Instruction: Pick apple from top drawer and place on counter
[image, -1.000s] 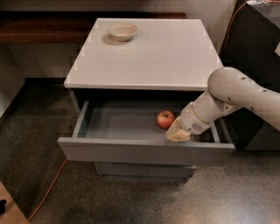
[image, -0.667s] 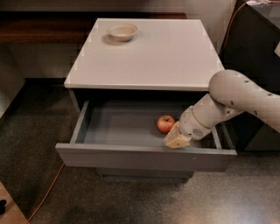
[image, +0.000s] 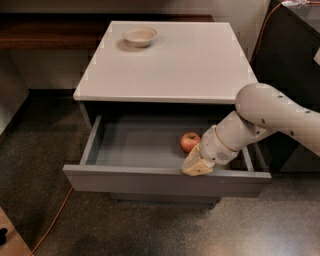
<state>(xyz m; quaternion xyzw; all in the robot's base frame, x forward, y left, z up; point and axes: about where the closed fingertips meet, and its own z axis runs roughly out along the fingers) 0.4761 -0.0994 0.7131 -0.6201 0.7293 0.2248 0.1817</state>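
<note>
The apple (image: 189, 141), small and red with yellowish patches, lies on the grey floor of the open top drawer (image: 165, 180), right of its middle. My gripper (image: 196, 165) reaches down into the drawer from the right on a white arm and sits just in front of and to the right of the apple, close against the inside of the drawer front. The counter (image: 170, 55) is the glossy white top of the cabinet above the drawer.
A shallow beige bowl (image: 139, 35) stands at the counter's back left. A dark wooden ledge (image: 45, 30) runs behind on the left. A dark cabinet (image: 290, 55) stands to the right. An orange cable (image: 55, 220) lies on the speckled floor at the left.
The drawer has slid further out toward the camera. My gripper has moved slightly forward with it and stays beside the apple.
</note>
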